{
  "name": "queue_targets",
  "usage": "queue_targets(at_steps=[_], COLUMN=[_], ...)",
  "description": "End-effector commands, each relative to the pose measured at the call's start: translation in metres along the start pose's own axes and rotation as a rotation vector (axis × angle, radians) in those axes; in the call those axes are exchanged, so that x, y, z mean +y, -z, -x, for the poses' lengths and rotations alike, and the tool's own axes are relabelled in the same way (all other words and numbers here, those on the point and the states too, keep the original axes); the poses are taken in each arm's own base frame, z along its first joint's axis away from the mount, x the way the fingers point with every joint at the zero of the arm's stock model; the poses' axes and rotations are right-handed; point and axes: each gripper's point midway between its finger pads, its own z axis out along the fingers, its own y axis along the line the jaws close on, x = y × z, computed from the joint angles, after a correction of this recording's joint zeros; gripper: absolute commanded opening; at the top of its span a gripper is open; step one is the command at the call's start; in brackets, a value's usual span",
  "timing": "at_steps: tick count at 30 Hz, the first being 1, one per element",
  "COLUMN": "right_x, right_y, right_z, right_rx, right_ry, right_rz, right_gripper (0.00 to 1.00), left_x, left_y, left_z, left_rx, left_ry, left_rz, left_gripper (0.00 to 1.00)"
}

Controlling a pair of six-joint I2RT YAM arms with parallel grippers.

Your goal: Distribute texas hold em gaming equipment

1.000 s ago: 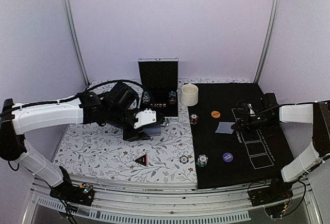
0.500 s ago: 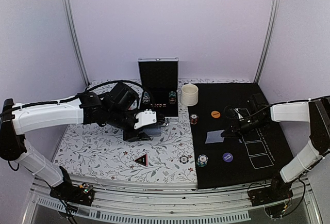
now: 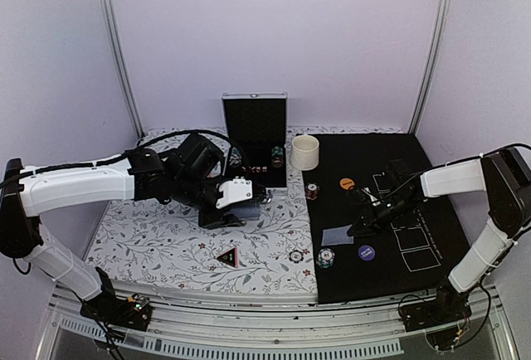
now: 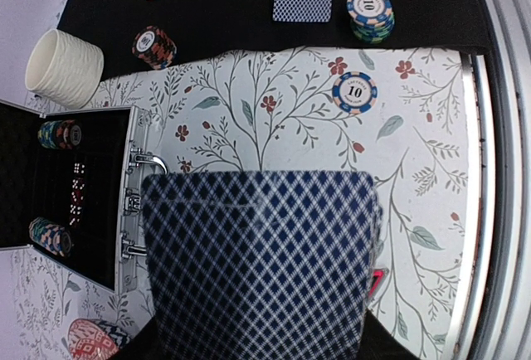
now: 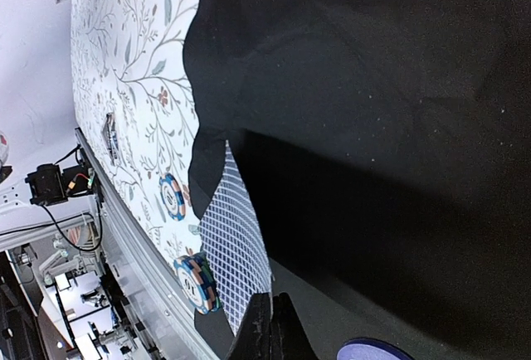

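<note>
My left gripper [image 3: 236, 201] hovers over the floral cloth, shut on a deck of blue-backed playing cards [image 4: 259, 260] that hides its fingers in the left wrist view. My right gripper [image 5: 274, 323] is shut on the corner of a single card [image 5: 236, 240], held low over the black mat's left front part [image 3: 338, 235]. Just in front of that card stands a striped chip stack [image 3: 325, 257], with a single chip [image 3: 296, 255] to its left. Another chip stack [image 3: 311, 191], an orange disc [image 3: 347, 183] and a dark blue disc [image 3: 366, 252] lie on the mat. The triangle marker [image 3: 226, 255] rests on the cloth.
An open black case [image 3: 255, 140] with chips and dice stands at the back centre. The cream cup [image 3: 304, 151] sits beside it at the black mat's [image 3: 415, 161] back corner. White card outlines [image 3: 411, 240] run along the mat's right side. A metal rail [image 3: 249, 339] borders the near edge.
My right gripper has carried the single card leftward and nearer, from the mat's middle to its left front part beside the chip stack. The left arm and its deck have not moved.
</note>
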Motion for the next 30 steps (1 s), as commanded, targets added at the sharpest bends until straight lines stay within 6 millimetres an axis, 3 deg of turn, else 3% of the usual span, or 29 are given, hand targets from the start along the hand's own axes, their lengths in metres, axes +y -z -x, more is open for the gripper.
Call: queue_targets(at_steps=[1,8,20,30], right_x=[-0.013,-0.03,-0.038,-0.026], right_y=[-0.001,0.0,-0.002,0.024], right_z=[0.004,0.013,0.001,0.016], right_rx=[0.002,-0.018,0.034,-0.026], right_ry=[0.003,-0.007,0.014,0.044], right_rz=[-0.085,-0.195,-0.251,-0.326], right_gripper=[0.02,0.02,0.04,0.44], left_x=[-0.009,-0.01,-0.011,-0.012], left_y=[-0.002,-0.001,-0.001,-0.002], left_z=[0.003,0.004,0.003,0.003], left_rx=[-0.011,-0.011,-0.009,-0.008], left_ry=[-0.02,-0.024,-0.026,-0.03], left_rz=[-0.019,-0.019,-0.023,-0.025], left_gripper=[0.52,0.52,0.52,0.52])
